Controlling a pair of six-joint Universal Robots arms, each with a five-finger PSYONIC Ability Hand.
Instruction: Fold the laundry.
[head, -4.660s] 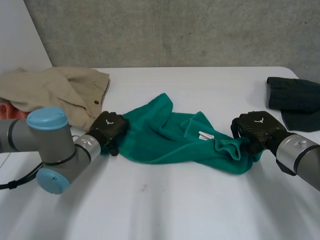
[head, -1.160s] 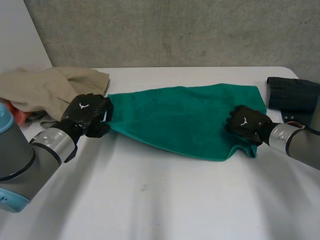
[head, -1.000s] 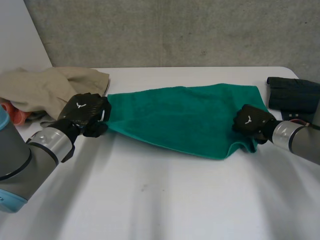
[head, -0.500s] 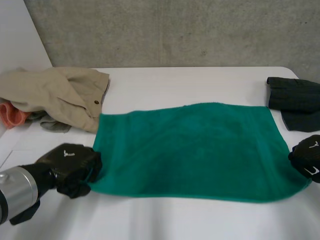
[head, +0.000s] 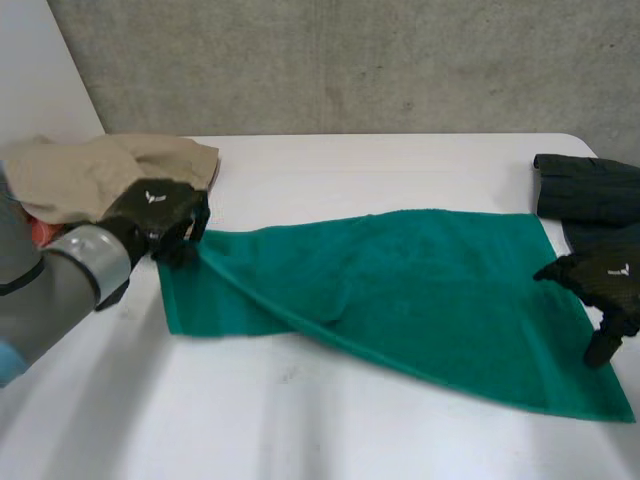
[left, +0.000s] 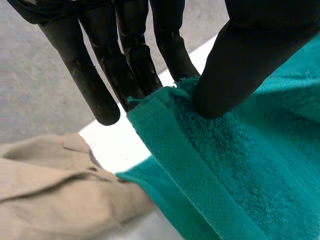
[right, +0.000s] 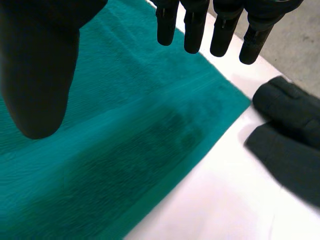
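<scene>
Green towel (head: 420, 290) lies spread across mid-table (head: 380, 160), right part flat. Left hand (head: 160, 212) pinches its left corner between thumb and fingers, raised, with a diagonal ridge running from it toward the near edge. Right hand (head: 600, 280) hovers over the right edge, fingers straight, thumb apart, holding nothing. Judgement: first fold barely begun, no fold completed. The beige garment (head: 100, 175) at far left is crumpled and unfolded; the dark clothing (head: 585, 190) at far right looks stacked.

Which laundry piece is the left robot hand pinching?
The green towel: the left robot hand pinches its corner between thumb and fingers. The beige garment and dark garment are not held.
</scene>
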